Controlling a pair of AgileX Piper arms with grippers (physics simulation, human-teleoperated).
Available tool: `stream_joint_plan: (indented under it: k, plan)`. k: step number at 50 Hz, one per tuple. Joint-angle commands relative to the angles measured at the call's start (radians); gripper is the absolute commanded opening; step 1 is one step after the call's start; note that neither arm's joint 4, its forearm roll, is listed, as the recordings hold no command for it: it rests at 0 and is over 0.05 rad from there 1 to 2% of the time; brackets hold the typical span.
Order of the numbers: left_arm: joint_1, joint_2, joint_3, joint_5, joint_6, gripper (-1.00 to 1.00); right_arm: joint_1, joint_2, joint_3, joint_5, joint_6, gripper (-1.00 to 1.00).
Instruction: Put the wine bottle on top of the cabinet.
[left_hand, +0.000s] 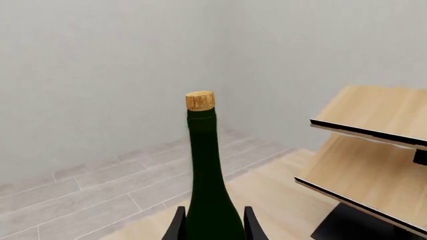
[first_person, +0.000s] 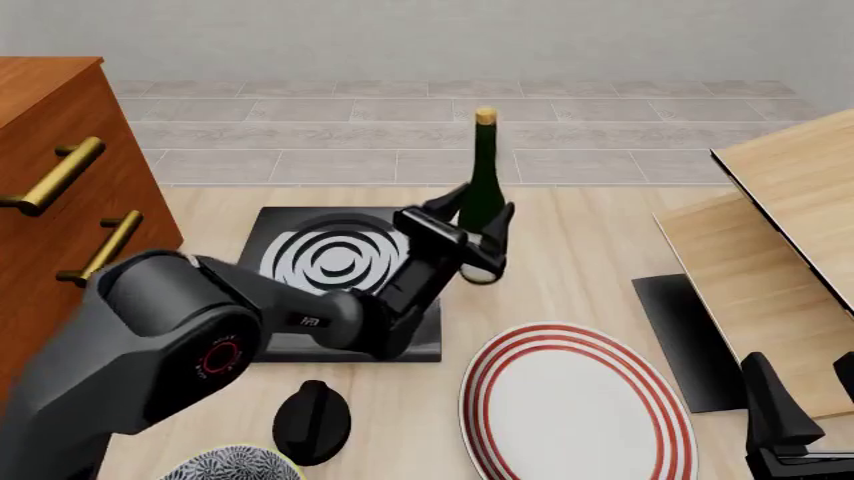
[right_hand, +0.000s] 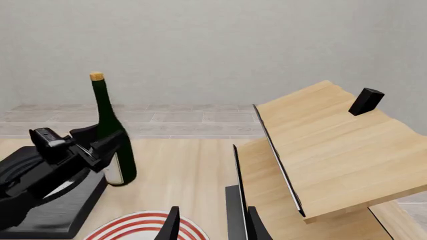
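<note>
The wine bottle (first_person: 482, 190) is standing upright on the wooden table (first_person: 587, 250), roughly mid-table toward the far side, just right of a black mat with a white spiral pattern (first_person: 334, 262). The left gripper (first_person: 470, 232) has reached in from the near left and its two black fingers (left_hand: 177, 226) sit either side of the lower body of the bottle, looking pressed against the glass. So it's closed on the bottle, which still looks planted on the table. The tan cork (left_hand: 200, 100) is clearly visible on top in the left wrist view, and the white label shows low on the body in the right wrist view, partly behind the gripper.

The cabinet (first_person: 54, 190) is way over at the far left edge, reddish-brown, with two brass handles (first_person: 60, 175) showing in this shot. It's well apart from the bottle.

The right gripper (first_person: 801, 415) sits at the near right corner, holding nothing, fingers parted with a clear gap between them in its own wrist view.

Other stuff: a red-striped white plate (first_person: 577, 405) near centre, a black knob-looking thing (first_person: 312, 421) near left, and pale slanted wooden boards (first_person: 774, 230) on the right.
</note>
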Motion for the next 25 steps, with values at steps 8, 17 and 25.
stream_joint_plan:
  k: [8, 17, 25]
  plan:
    - [-0.01, -0.162, 0.139, -0.024, 0.04, -1.0, 0.0, 0.0, 0.001, -0.001, 0.0, 1.0]
    - [-0.007, -0.225, 0.207, -0.028, 0.065, -1.0, 0.0, 0.0, 0.001, -0.001, 0.0, 1.0]
    - [0.0, -0.265, 0.254, -0.029, 0.082, -1.0, 0.0, 0.0, 0.001, -0.001, 0.0, 1.0]
